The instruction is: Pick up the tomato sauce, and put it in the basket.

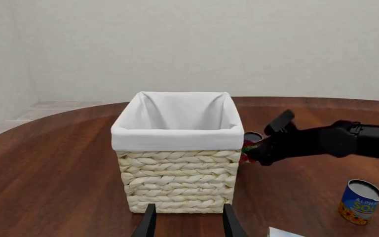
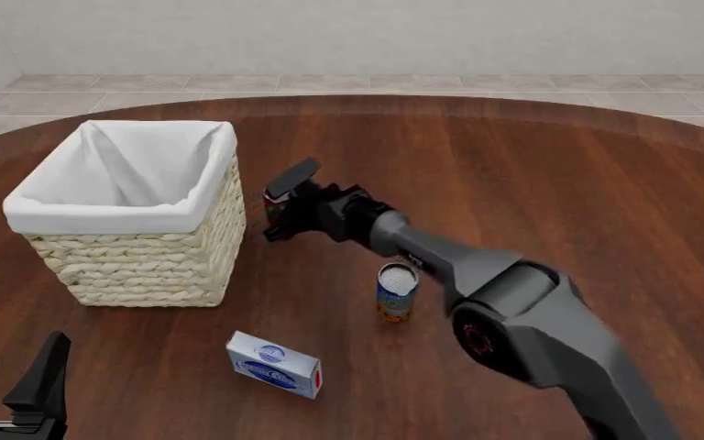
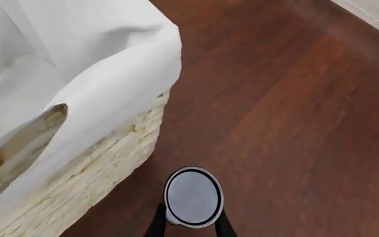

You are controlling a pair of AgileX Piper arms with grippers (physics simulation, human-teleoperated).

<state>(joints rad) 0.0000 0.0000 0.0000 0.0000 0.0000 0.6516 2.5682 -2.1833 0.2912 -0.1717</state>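
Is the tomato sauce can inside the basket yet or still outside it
Outside. The tomato sauce can sits upright beside the basket, between the right gripper fingers; whether it rests on the table is unclear.

Right arm: stretched far forward, right gripper [image 2: 278, 212] angled down, fingers closed around something.
Left gripper [image 2: 10, 380]: low, near edge, fingers parted.

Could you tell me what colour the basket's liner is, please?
White; the basket liner shows best in the left wrist view.
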